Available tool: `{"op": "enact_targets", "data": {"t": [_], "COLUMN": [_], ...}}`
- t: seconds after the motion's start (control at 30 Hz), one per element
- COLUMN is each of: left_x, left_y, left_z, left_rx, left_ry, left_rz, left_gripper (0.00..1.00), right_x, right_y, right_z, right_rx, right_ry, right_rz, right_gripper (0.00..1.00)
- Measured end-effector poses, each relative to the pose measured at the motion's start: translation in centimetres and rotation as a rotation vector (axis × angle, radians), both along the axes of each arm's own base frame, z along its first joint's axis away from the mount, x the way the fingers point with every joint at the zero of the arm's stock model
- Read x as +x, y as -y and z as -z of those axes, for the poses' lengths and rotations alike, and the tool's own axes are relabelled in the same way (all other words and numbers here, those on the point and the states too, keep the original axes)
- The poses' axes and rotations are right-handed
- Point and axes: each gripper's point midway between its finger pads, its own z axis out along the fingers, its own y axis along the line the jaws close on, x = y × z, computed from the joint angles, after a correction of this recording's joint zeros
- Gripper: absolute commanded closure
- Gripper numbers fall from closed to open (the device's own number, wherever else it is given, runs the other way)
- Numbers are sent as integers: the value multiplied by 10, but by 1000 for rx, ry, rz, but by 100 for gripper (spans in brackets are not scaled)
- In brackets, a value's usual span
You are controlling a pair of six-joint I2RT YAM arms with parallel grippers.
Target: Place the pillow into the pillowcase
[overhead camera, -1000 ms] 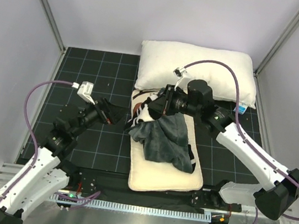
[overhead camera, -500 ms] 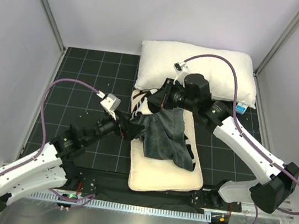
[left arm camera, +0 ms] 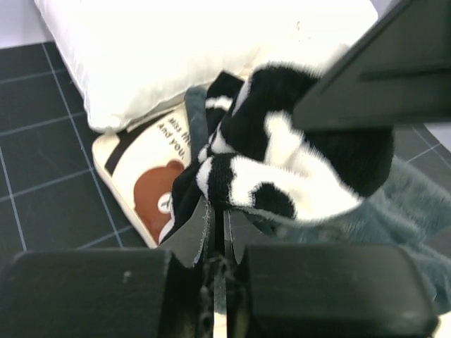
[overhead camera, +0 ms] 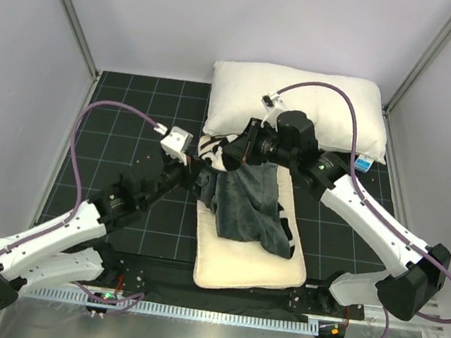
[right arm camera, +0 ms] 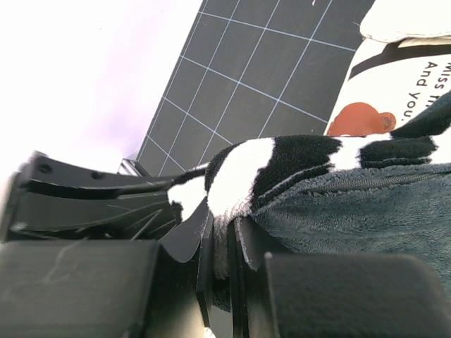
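Observation:
The cream pillow (overhead camera: 249, 267) lies flat on the black mat, its bear-face end (left arm camera: 151, 193) pointing toward the back. The pillowcase (overhead camera: 245, 210), zebra-striped on one side and dark grey on the other, is draped over the pillow's back half. Its near-left edge is pinched in my left gripper (overhead camera: 202, 172), which the left wrist view shows shut on the pillowcase (left arm camera: 282, 169) with the jaws (left arm camera: 220, 215) pressed together on fabric. My right gripper (overhead camera: 228, 159) is shut on a zebra fold of the pillowcase (right arm camera: 296, 162), lifted just above the bear face (right arm camera: 359, 120). The two grippers are close together.
A larger, puffy plain white pillow (overhead camera: 293, 103) lies against the back wall, touching the cream pillow's far end. A small blue-and-white object (overhead camera: 364, 163) sits at the right. Grey walls enclose the gridded black mat (overhead camera: 131, 122) on three sides.
My left arm swung right to the pillowcase's left edge, and its open jaws shut on the fabric. The right gripper kept its hold, barely moving.

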Motion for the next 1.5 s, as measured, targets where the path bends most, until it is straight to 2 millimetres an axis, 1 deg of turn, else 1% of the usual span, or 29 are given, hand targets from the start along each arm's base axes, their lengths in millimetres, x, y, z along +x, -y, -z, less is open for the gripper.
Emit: {"op": "enact_targets", "data": {"t": [0.03, 0.07, 0.1, 0.13, 0.17, 0.23, 0.33, 0.37, 0.43, 0.53, 0.57, 0.63, 0.67, 0.7, 0.77, 0.8, 0.87, 0.97, 1.0, 1.07, 1.13, 1.2, 1.33, 1.5], "left_x": [3, 6, 9, 11, 12, 16, 23, 27, 37, 54, 58, 57, 55, 53, 52, 52, 52, 51, 50, 47, 44, 40, 35, 31], "left_y": [3, 6, 10, 11, 12, 5, -16, -29, -65, -137, -165, -200, -211, -213, -203, -194, -184, -174, -173, -172, -173, -174, -176, -176], "left_z": [-6, -9, -13, -13, -11, -7, -5, -4, -1, 0, -1, 0, -1, -1, 2, 9, 21, 49, 55, 61, 62, 61, 63, 71], "left_rx": [3, 6, 9, 11, 15, 31, 22, 13, -14, -81, -117, -180, -216, -247, -299, -319, -340, -333, -330, -331, -336, -347, -360, -355], "left_ry": [5, 8, 9, 7, 3, -9, -30, -42, -82, -146, -156, -176, -176, -177, -191, -211, -246, -321, -336, -347, -339, -324, -308, -316], "left_rz": [2, 2, 2, 1, -4, -48, -157, -211, -358, -620, -710, -818, -850, -849, -796, -755, -710, -674, -671, -668, -666, -665, -667, -670], "left_gripper": [100, 100, 100, 100, 100, 100, 100, 100, 100, 100, 100, 100, 100, 100, 99, 99, 100, 100, 100, 100, 100, 100, 100, 100], "right_x": [0, 0, 0, -1, -1, -1, -4, -6, -10, -13, -14, -15, -15, -13, -9, -6, 0, 10, 14, 21, 27, 36, 62, 93], "right_y": [0, 1, 2, 3, 5, 9, 21, 27, 39, 56, 62, 75, 81, 86, 92, 93, 91, 79, 73, 59, 44, 26, -7, -32], "right_z": [0, 0, 0, -1, -2, -6, -12, -14, -18, -20, -18, -6, 3, 14, 39, 50, 71, 99, 107, 118, 122, 122, 110, 97], "right_rx": [0, 0, -1, 2, -1, -2, -7, -8, -14, -31, -41, -75, -99, -129, -192, -224, -283, -355, -370, -390, -385, -373, -340, -321], "right_ry": [1, 2, 3, 1, 7, 20, 51, 60, 80, 109, 115, 117, 112, 104, 80, 67, 39, -5, -15, -32, -35, -31, 8, 51], "right_rz": [1, 4, 7, 14, 18, 32, 69, 83, 116, 166, 186, 229, 250, 269, 294, 300, 293, 250, 230, 179, 126, 75, 12, 15], "right_gripper": [85, 81, 52, 36, 27, 15, 14, 13, 12, 7, 4, 3, 2, 2, 2, 2, 2, 3, 4, 4, 5, 4, 4, 4]}}
